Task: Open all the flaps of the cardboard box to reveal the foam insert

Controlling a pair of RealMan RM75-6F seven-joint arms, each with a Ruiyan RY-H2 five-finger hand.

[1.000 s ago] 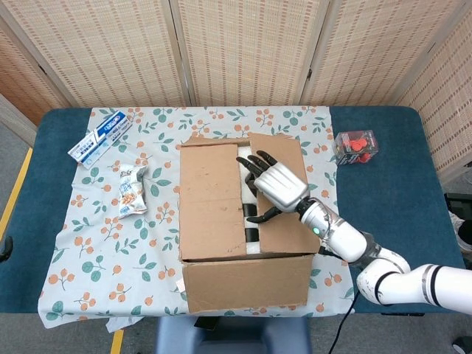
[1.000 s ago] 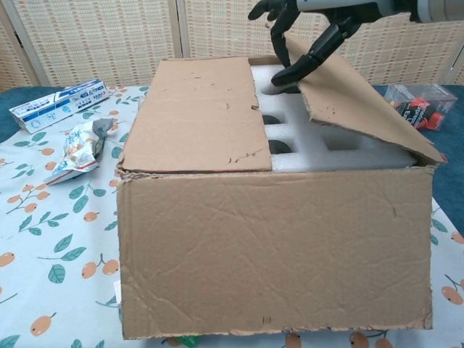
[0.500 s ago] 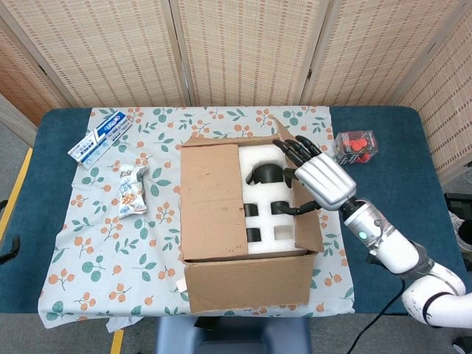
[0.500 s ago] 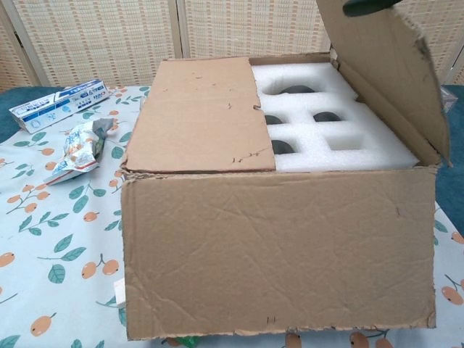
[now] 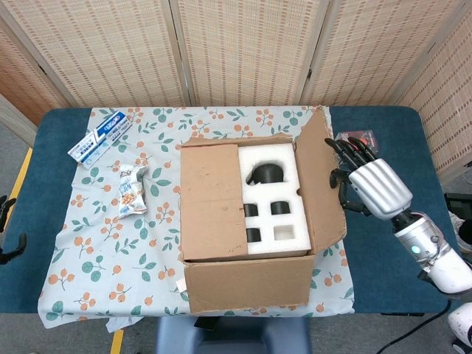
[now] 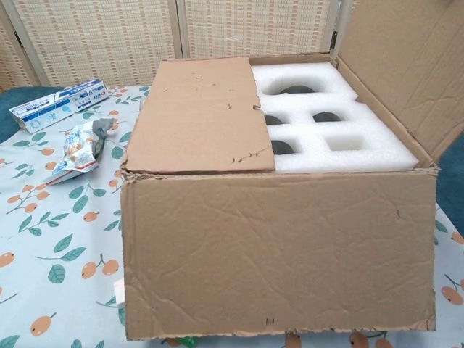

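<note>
The cardboard box (image 5: 247, 284) (image 6: 275, 254) stands mid-table. Its left flap (image 5: 210, 199) (image 6: 199, 116) lies flat over the left half. The right flap (image 5: 322, 184) (image 6: 395, 72) stands raised and leans outward. Between them shows the white foam insert (image 5: 274, 203) (image 6: 341, 134) with dark items in its pockets. My right hand (image 5: 367, 183) is just right of the raised flap, fingers apart, their tips over the flap's outer edge; it grips nothing. The chest view does not show this hand. Dark bits at the head view's left edge may be my left hand (image 5: 7, 247).
A toothpaste carton (image 5: 99, 138) (image 6: 58, 104) and a snack packet (image 5: 131, 189) (image 6: 80, 148) lie left of the box on the floral cloth (image 5: 96, 251). A clear case with red contents (image 5: 360, 137) sits behind my right hand. Woven screens stand behind the table.
My right hand swung the right flap from lying over the foam up and outward to the right, then let go of its edge. More foam is now uncovered.
</note>
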